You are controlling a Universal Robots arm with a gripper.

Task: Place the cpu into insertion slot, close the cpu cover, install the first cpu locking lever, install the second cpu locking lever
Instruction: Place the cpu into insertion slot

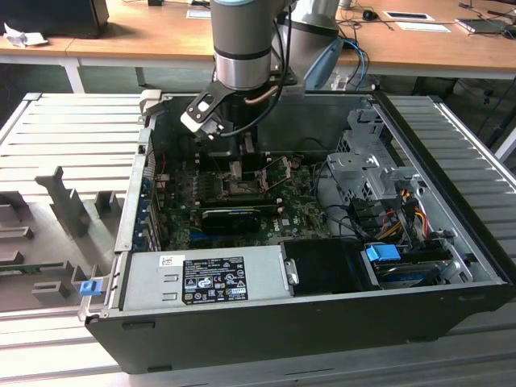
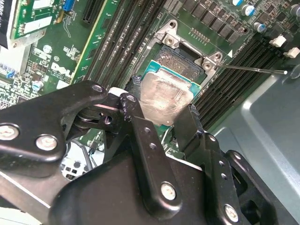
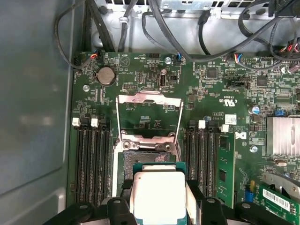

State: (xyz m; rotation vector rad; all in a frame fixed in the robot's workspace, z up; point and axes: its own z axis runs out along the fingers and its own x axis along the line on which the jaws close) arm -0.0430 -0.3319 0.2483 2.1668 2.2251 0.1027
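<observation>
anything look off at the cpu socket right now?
The cpu, held in the gripper over the insertion slot, has a smeared, streaky top face, maybe paste residue. Nothing else stands out.

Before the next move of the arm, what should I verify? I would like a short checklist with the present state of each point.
1. Gripper shut on cpu: ok.
2. Cover swung open, off the slot: ok.
3. Cpu above the slot: ok.
4. Cpu seated in the slot: not ok.
5. Cpu corners matched to the slot: cannot tell.
6. Slot pins undamaged: cannot tell.
</observation>
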